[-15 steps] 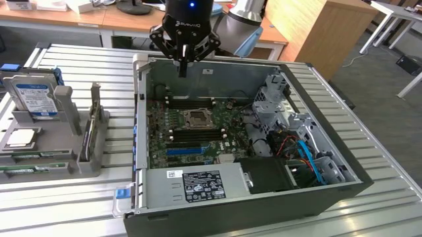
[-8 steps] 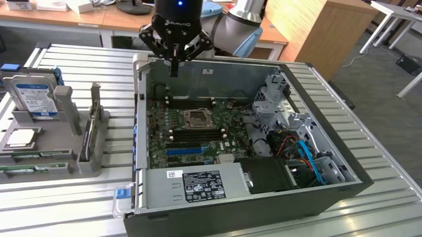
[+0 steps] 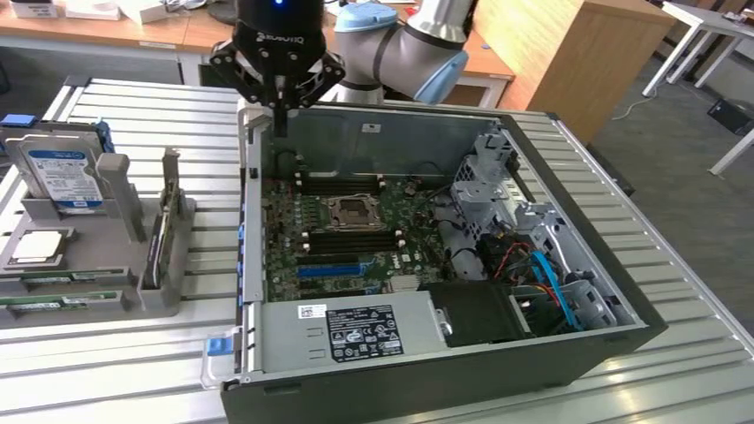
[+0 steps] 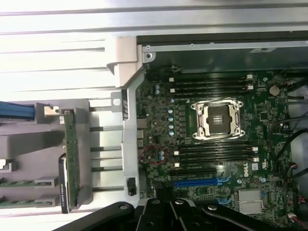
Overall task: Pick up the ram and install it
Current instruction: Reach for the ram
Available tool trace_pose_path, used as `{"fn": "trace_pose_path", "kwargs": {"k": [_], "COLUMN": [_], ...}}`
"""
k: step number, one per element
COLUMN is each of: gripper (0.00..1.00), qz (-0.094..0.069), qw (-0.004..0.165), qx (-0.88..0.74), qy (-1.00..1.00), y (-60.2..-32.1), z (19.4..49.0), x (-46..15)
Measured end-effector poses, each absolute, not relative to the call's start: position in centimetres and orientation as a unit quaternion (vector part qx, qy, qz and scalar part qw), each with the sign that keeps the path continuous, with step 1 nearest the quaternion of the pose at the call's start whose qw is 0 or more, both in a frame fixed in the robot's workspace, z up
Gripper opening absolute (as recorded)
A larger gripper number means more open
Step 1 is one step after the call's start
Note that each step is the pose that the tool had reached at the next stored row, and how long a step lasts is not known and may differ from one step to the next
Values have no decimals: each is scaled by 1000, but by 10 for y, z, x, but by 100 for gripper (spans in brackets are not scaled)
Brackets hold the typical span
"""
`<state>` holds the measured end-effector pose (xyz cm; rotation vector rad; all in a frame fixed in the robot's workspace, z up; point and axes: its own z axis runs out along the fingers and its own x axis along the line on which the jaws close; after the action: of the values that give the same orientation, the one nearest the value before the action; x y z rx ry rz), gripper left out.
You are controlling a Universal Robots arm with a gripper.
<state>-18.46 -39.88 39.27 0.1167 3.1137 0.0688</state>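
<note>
- One gripper hangs at 11 o'clock of the open computer case in the exterior view, over the case's far wall. Its two fingers are pressed together with nothing between them.
- Two green sticks of ram lie flat, side by side, in one grey rack at 9 o'clock of the case. The nearer stick carries a white label. Both are well apart from the gripper.
- One thin green board stands on edge in the rack, between the flat sticks and the case.
- One blue-labelled hard drive stands at the rack's 12 o'clock end, and one square silver chip sits between it and the ram.
- Inside the case, one motherboard holds one processor socket. Two banks of black slots lie at the socket's 12 and 6 o'clock.
- One blue slot lies beyond the 6 o'clock bank.
- One power supply fills the case's 6 o'clock side.
</note>
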Motion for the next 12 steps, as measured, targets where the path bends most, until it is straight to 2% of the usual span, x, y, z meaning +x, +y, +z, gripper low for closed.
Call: {"fn": "trace_pose_path", "kwargs": {"k": [12], "gripper": [11], "qz": [22], "qw": [13], "qx": [37], "qy": [999], "y": [-399], "z": [392], "x": [-221]}}
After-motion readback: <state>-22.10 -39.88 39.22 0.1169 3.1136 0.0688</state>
